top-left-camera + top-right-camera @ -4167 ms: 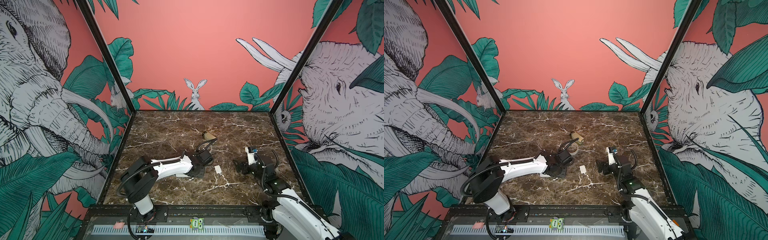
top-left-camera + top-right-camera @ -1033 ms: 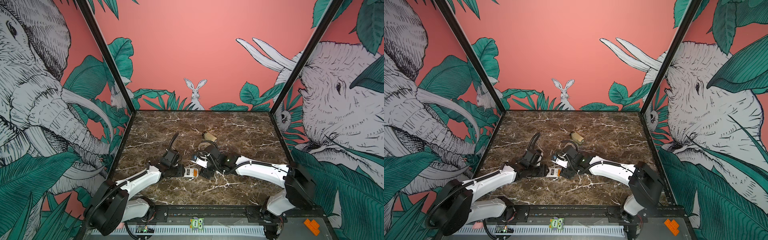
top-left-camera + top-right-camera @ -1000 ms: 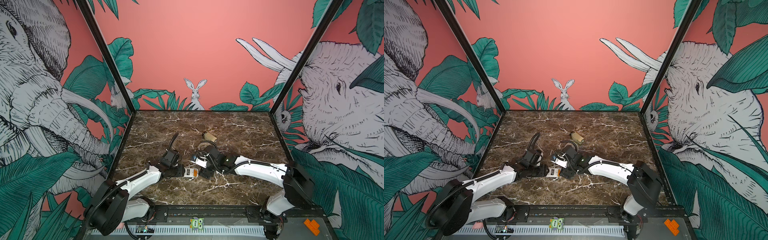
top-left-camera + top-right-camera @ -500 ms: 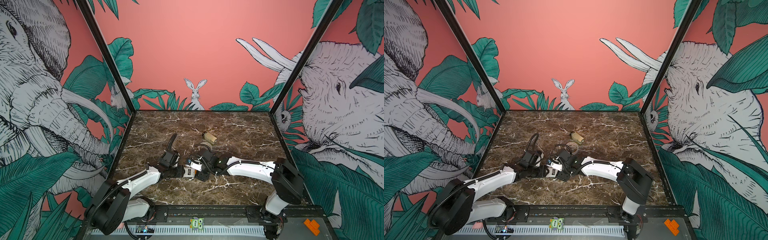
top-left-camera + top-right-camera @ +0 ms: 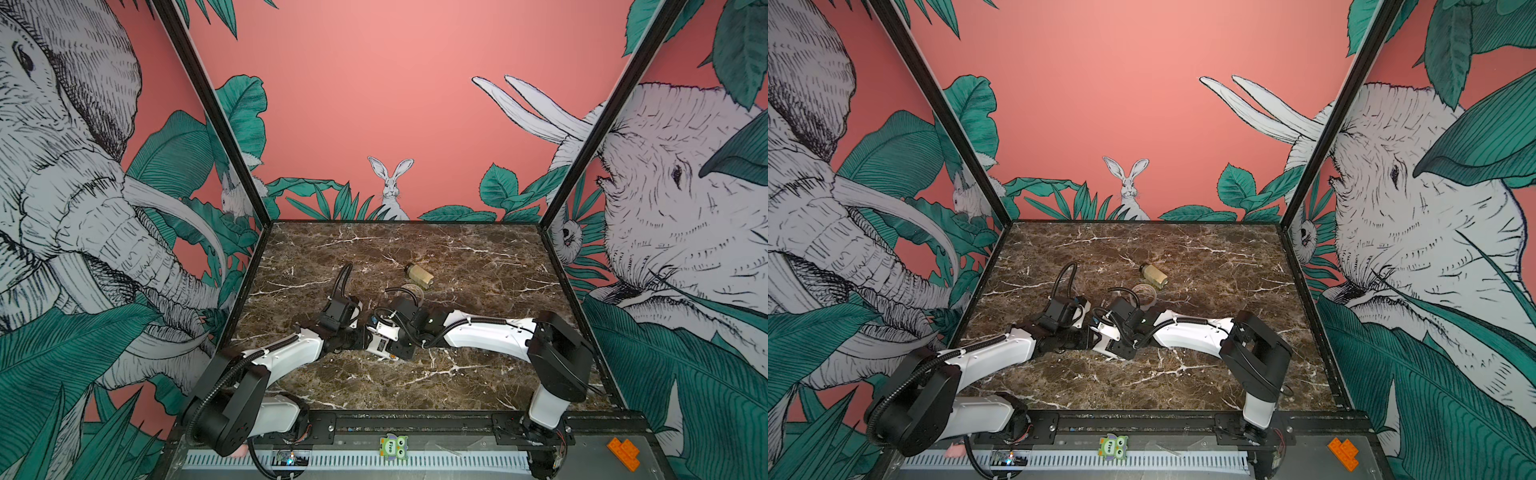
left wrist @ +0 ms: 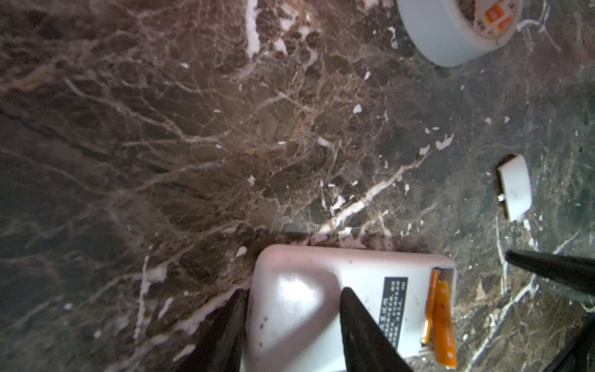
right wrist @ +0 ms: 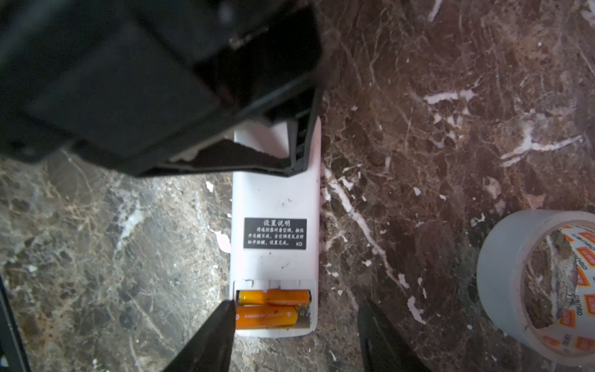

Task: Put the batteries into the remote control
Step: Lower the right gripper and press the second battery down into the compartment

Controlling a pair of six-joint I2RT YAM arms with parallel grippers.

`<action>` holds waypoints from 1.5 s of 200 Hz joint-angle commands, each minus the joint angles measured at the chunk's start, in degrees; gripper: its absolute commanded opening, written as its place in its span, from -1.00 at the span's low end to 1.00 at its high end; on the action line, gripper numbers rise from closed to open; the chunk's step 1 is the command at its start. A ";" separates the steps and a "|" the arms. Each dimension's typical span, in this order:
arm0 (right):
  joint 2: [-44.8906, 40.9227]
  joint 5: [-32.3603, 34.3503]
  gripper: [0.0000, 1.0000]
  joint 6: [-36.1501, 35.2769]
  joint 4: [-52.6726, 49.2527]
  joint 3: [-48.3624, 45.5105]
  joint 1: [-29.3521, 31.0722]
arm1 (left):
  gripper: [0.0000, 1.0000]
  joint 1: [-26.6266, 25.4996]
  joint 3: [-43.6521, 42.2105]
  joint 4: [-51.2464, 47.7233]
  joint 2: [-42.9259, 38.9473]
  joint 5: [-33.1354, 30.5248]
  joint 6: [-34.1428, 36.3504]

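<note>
One marble table carries the whole job. The left arm and the right arm reach in low to its middle, head to head. Between them the remote control lies flat, white back up, with its battery bay open at the end nearer the right arm.

The left gripper is down at the opposite end. One finger sits against the end edge and the other shows over the white back. I cannot tell whether they pinch the remote control or only brace it.

The right gripper is unclenched and empty. Its jaws straddle the bay end wider than the remote control, one tip at the bay's corner and the other well off the far edge. A tape roll stands near that outer finger, not touching it. The loose white cover lies apart on the table.

Both batteries are in the bay, side by side. The one farther from the end looks seated; the other looks stepped, perhaps riding high.

I judge the step to be seating them. The far end should be pinned firmly so the remote control neither slides nor tips. One right fingertip should press the raised battery toward its spring, then down. The thin bay walls should not be squeezed, and the approach should be slow.
</note>
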 commanded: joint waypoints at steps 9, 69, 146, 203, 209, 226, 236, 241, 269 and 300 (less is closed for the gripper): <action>0.52 0.76 0.11 8.62 -4.07 2.51 1.36 | -0.06 0.12 -1.55 -0.52 1.57 1.29 0.26; 2.09 3.16 -0.05 13.94 -9.51 3.86 3.44 | -0.06 0.20 -2.21 0.17 1.98 1.21 0.26; 3.23 2.14 -0.35 14.30 -9.31 4.30 3.98 | -0.07 0.20 -3.09 0.54 0.80 1.47 -0.34; 4.77 1.19 -0.38 14.88 -9.32 4.38 4.66 | -0.07 0.21 -3.62 0.46 0.01 1.46 -0.46; 4.79 1.33 -0.39 14.89 -9.43 4.30 4.64 | -0.07 0.20 -3.80 0.39 -0.17 1.39 -0.49; 4.55 2.04 -0.40 14.90 -9.82 3.87 4.77 | -0.07 0.21 -4.19 0.03 -0.75 1.13 -0.51; 4.39 2.45 -0.41 14.93 -10.02 3.62 4.74 | -0.07 0.22 -4.34 -0.12 -1.05 1.05 -0.47; 4.29 2.66 -0.42 15.02 -10.09 3.60 4.80 | -0.07 0.21 -4.42 -0.14 -1.17 1.03 -0.44; 4.29 3.06 -0.49 14.85 -10.17 3.37 4.84 | -0.07 0.19 -4.69 -0.25 -1.38 0.90 -0.45; 4.42 4.29 -0.55 14.31 -11.44 3.31 4.86 | -0.07 0.29 -4.78 -0.31 -1.53 0.85 -0.47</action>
